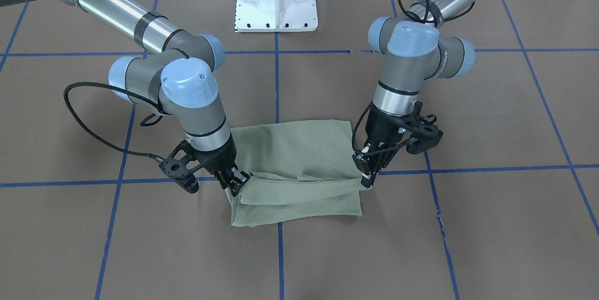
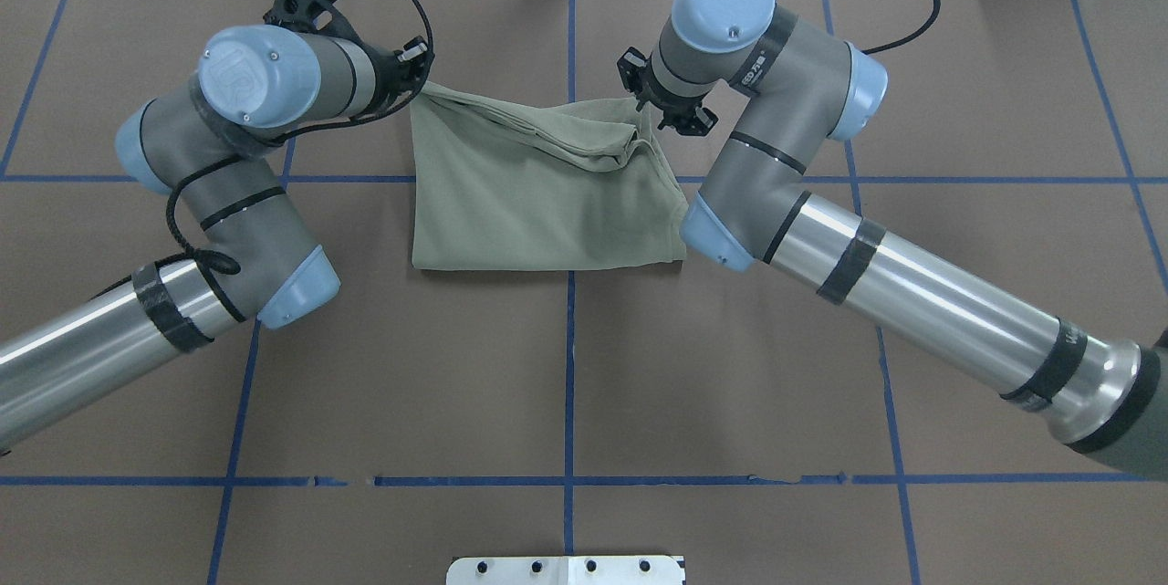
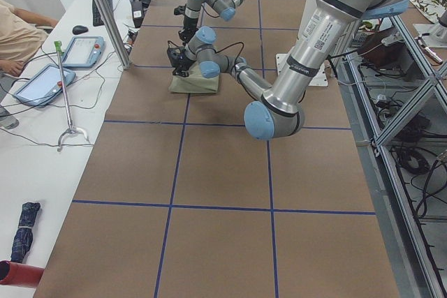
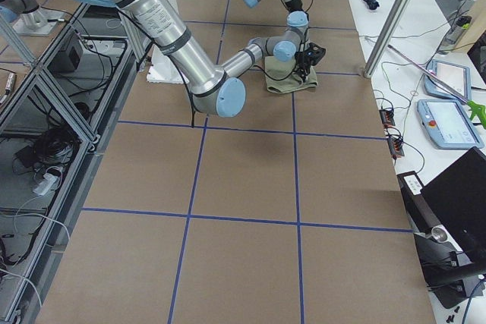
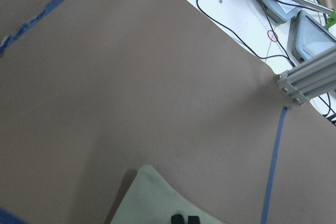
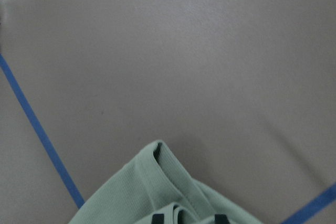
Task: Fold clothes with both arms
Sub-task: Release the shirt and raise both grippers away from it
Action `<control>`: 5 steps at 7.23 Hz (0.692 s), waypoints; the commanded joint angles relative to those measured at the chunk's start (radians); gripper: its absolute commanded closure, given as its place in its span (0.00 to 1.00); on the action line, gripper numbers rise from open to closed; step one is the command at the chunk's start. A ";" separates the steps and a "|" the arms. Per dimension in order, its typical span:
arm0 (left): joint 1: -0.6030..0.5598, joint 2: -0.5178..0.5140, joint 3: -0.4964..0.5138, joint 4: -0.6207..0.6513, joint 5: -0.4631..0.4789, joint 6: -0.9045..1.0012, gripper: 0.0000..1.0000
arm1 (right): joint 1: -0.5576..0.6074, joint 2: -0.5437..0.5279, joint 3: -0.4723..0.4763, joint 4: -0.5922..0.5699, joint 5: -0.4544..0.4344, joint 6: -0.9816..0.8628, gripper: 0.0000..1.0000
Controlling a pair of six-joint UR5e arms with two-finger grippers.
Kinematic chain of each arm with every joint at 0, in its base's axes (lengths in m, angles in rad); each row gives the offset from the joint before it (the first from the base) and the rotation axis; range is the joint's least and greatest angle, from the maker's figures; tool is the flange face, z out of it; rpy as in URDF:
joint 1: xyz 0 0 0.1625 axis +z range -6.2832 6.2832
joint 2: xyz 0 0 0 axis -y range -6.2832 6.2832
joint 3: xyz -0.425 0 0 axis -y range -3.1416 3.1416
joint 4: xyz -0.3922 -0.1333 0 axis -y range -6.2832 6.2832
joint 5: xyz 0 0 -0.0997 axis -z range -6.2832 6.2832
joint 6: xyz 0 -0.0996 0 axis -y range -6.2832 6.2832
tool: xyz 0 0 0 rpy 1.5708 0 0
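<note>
The pale sage-green shirt [image 1: 295,159] lies folded into a rectangle on the brown table, also seen from overhead [image 2: 538,202]. My left gripper [image 1: 368,177] is shut on one far corner of its top layer [image 2: 418,78]. My right gripper [image 1: 236,182] is slightly open at the other far corner [image 2: 652,115]. Both corners are lifted a little, so the top layer sags and wrinkles between them. The left wrist view shows a shirt corner [image 5: 157,198] at my fingertips, and the right wrist view shows a ribbed edge [image 6: 157,192]. Collar and label are hidden.
The white pedestal base [image 1: 276,0] stands behind the shirt on the robot's side. Blue tape lines [image 2: 570,366] cross the brown table. An operator's bench with tablets [image 3: 42,82] runs along the far edge, with an aluminium post [image 5: 310,80] close to the left gripper.
</note>
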 commanded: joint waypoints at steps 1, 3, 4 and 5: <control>-0.072 -0.029 0.120 -0.101 -0.002 0.094 0.35 | 0.160 0.033 -0.085 0.008 0.184 -0.320 0.00; -0.121 -0.030 0.118 -0.106 -0.069 0.129 0.31 | 0.263 -0.013 -0.116 0.003 0.274 -0.493 0.00; -0.139 -0.026 0.114 -0.110 -0.097 0.162 0.31 | 0.271 -0.020 -0.114 0.003 0.274 -0.498 0.00; -0.159 -0.015 0.102 -0.112 -0.159 0.242 0.32 | 0.268 -0.039 -0.087 0.008 0.273 -0.495 0.00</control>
